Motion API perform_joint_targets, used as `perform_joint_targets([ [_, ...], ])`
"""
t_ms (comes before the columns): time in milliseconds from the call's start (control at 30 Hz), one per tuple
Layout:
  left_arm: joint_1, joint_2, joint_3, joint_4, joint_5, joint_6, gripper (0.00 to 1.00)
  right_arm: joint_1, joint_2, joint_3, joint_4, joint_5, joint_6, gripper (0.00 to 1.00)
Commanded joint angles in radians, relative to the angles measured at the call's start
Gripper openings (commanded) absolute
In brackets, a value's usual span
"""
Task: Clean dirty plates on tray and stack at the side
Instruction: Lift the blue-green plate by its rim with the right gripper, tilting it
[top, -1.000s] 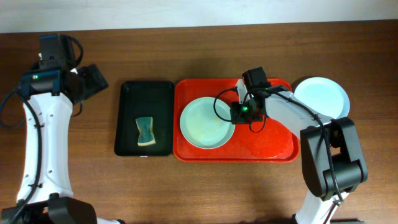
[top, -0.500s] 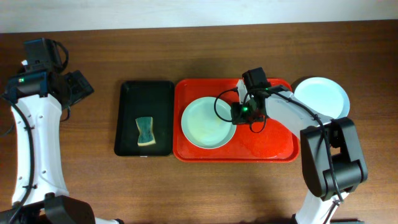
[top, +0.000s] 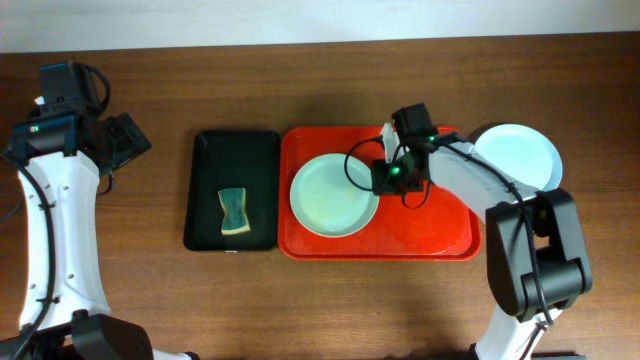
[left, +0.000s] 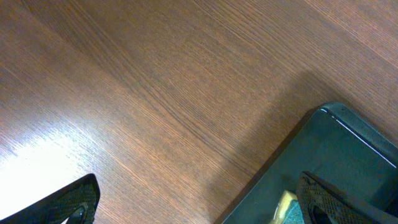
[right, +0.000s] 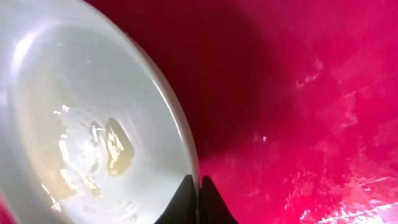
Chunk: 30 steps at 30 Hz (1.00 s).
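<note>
Overhead view: a large red rectangular plastic tray (top: 440, 235) lies at the centre of the brown wooden counter (top: 320, 300). A pale mint round shallow plate (top: 334, 195) rests on the tray's left half. The right arm's fingers (top: 383, 178) sit at the plate's right rim, near the middle of the frame. A second pale round plate (top: 516, 157) lies on the counter just beside the tray's upper right corner. Left of the red tray, just beside it, is a narrow black rectangular tray (top: 232, 150) with a yellow-and-teal sponge (top: 233, 210) in its lower half. The left arm's fingers (top: 128, 140) are at the upper left of the frame, well apart from both trays.

Left wrist view: the left arm's fingers (left: 71, 202) stand wide apart at the lower left and lower right corners, with bare counter and part of the black tray between them. A corner of the black tray fills the lower right, and a bit of the sponge (left: 287, 208) shows there.

Right wrist view: the right arm's fingers (right: 188, 202) are pressed together at the bottom centre, their tips right at the mint plate's rim. The rim is pinched between them. The plate fills the left half and carries a small yellow smear (right: 118, 149); red tray fills the right.
</note>
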Motion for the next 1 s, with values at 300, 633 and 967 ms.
perform_joint_targets([
  [300,0.002,-0.012,0.006,-0.005,-0.014,-0.006,0.99,-0.017,-0.088,0.236,-0.149,0.014,0.079,0.04],
  [633,0.002,-0.012,0.006,-0.005,-0.014,-0.006,0.99,0.235,-0.084,0.236,0.043,0.402,0.241,0.04],
  [967,0.002,-0.012,0.006,-0.005,-0.014,-0.006,0.99,0.481,-0.074,0.236,0.209,0.851,0.141,0.04],
])
